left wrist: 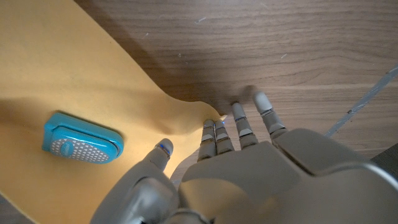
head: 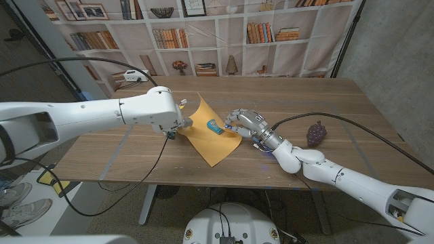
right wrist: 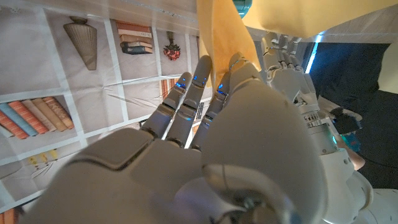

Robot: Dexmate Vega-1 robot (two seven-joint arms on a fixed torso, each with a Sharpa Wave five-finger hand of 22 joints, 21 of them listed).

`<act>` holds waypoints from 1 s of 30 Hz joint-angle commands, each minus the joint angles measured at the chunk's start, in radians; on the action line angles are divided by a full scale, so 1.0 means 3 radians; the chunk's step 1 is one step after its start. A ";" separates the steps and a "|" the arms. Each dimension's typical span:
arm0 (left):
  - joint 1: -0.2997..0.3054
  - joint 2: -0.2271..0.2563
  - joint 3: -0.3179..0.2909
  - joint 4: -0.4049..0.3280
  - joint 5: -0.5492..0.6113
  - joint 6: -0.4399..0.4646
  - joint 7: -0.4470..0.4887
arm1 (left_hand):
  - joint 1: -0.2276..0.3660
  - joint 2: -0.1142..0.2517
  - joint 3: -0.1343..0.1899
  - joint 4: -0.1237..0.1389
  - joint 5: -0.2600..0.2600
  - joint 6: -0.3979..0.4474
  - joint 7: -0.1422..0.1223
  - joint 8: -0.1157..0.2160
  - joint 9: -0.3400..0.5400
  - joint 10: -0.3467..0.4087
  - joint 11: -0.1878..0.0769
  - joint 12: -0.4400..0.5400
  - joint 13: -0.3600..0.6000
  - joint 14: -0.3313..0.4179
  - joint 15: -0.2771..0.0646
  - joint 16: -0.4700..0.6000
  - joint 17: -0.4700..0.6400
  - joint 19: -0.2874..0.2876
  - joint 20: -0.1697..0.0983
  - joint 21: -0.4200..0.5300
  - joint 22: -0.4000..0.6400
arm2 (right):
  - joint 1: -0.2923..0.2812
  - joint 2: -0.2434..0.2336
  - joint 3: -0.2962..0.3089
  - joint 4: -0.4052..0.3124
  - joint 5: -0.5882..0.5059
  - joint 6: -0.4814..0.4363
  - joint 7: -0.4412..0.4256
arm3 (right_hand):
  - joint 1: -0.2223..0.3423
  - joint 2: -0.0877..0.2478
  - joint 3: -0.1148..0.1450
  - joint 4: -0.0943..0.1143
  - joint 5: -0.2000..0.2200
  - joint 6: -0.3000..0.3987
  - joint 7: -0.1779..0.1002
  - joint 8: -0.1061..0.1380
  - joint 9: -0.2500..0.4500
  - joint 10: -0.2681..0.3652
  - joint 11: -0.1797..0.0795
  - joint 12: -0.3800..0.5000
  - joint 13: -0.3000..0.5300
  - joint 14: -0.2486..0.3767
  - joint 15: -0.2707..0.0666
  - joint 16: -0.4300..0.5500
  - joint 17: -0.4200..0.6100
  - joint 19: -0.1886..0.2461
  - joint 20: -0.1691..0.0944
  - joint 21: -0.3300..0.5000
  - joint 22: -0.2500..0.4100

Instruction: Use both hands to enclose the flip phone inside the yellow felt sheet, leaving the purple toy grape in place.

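Observation:
The yellow felt sheet [head: 211, 139] lies as a diamond in the middle of the table, its right side raised. On it rests the teal flip phone [head: 213, 126], also seen in the left wrist view [left wrist: 83, 139]. My left hand [head: 178, 122] is open, low at the sheet's left edge [left wrist: 180, 118]. My right hand [head: 244, 123] grips the sheet's right edge, and a fold of felt [right wrist: 221, 37] rises past its fingers [right wrist: 189, 99]. The purple toy grape [head: 316, 133] sits on the table to the right, apart from both hands.
A black cable [head: 352, 125] loops over the table around the grape. A second cable [head: 152, 163] hangs from my left arm over the front edge. A bookshelf backdrop [head: 203, 34] stands behind the table. Bare wood [head: 102, 146] lies left of the sheet.

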 commanded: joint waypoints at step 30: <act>-0.0185 0.0060 0.0276 -0.0217 -0.0064 -0.0006 0.0555 | 0.0824 0.0113 0.0360 -0.1054 0.0192 -0.0075 -0.0411 0.0113 0.0512 0.0029 -0.0062 0.0096 -0.0010 0.0050 -0.0150 0.0150 -0.0029 -0.0894 0.0031 0.0209 0.0146 | 0.0311 0.0061 0.0051 -0.0042 0.0678 -0.0065 0.2306 | -0.0712 0.0249 -0.0064 0.0408 -0.0301 -0.0329 0.0086 -0.0206 -0.0088 -0.0019 0.0572 -0.0618 -0.0395 -0.0145 -0.0253 -0.0540 -0.0385 -0.0231 0.0356 0.0034 -0.0043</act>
